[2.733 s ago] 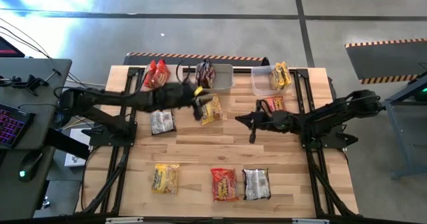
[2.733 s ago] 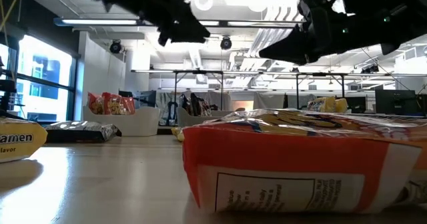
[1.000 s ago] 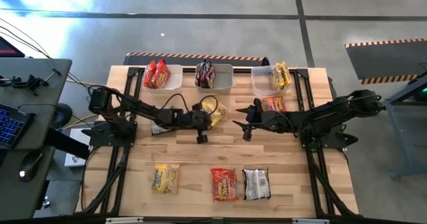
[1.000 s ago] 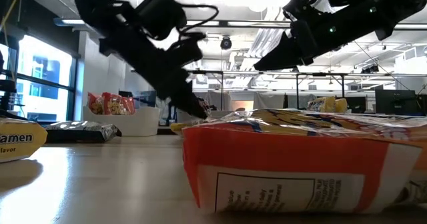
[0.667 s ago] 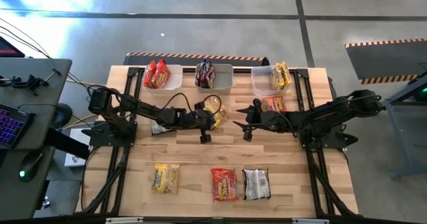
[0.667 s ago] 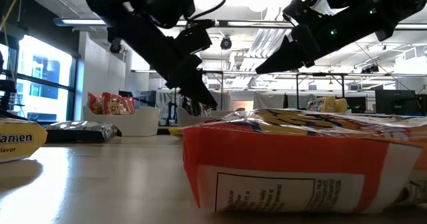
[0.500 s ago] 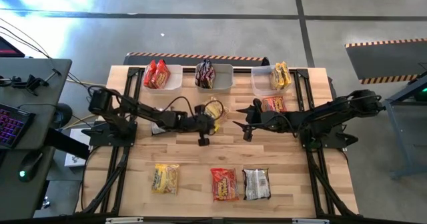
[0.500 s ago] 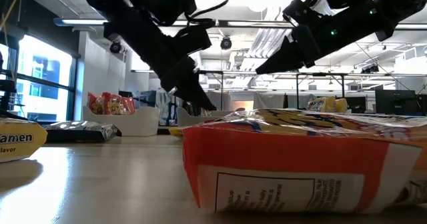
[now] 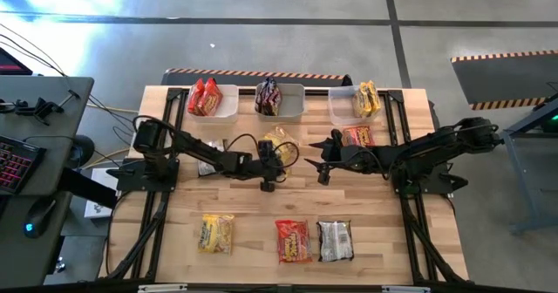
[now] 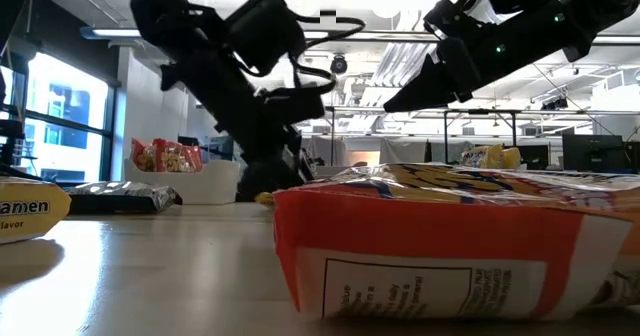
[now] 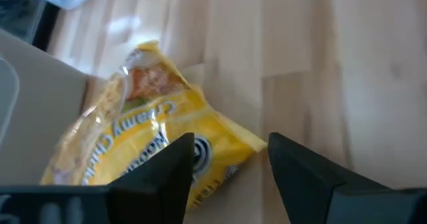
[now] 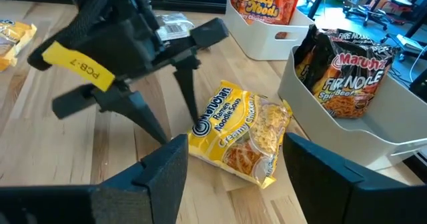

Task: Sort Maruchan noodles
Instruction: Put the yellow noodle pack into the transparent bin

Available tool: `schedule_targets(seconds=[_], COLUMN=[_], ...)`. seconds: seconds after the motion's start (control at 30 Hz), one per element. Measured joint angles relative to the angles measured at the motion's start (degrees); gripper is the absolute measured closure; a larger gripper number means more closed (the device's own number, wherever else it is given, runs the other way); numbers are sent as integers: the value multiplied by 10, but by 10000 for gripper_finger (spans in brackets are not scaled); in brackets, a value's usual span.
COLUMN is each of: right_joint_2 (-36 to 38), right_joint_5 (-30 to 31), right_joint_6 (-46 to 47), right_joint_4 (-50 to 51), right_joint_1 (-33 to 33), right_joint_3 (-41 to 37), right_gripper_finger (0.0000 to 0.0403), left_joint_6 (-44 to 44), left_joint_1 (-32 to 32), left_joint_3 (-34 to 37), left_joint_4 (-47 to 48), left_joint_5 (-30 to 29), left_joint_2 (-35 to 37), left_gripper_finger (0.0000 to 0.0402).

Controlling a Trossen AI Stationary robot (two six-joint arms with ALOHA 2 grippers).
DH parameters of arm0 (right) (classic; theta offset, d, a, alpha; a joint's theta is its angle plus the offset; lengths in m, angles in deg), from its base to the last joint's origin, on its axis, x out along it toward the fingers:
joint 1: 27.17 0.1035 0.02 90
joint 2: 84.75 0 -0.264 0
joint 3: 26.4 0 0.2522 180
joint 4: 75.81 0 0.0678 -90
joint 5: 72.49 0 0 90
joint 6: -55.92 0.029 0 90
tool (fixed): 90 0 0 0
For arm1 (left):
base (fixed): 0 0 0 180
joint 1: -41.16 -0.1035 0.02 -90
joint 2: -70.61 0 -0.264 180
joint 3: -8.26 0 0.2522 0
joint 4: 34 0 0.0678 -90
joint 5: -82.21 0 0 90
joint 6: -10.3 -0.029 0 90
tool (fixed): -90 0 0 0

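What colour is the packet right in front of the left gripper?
Yellow, with blue lettering; the packet shows best in the right wrist view, by the open left gripper.

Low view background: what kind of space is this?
Likely a robotics lab or workshop: exposed ceiling ducts, rows of frame workbenches, and taped floor markings around the table.

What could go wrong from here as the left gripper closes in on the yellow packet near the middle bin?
The left gripper is open with its fingers at one end of the yellow packet, so a pinch may catch only the edge and slip. The packet lies close to the middle bin; a push could jam it against the wall. The right gripper hovers nearby, so the arms could collide.
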Motion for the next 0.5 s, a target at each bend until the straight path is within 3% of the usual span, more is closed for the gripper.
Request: schedule_targets(seconds=[0.2,0.5], right_joint_2=[0,0], right_joint_5=[0,-2], right_joint_6=[0,0], right_joint_4=[3,6], right_joint_1=[0,0], right_joint_3=[0,0], right_gripper_finger=[174,174], left_joint_6=[0,-43], left_joint_1=[-16,-26], left_joint_3=[-14,-19], left_joint_4=[1,1], left_joint_5=[-3,15], left_joint_2=[-18,-28], left_gripper_finger=[245,383])
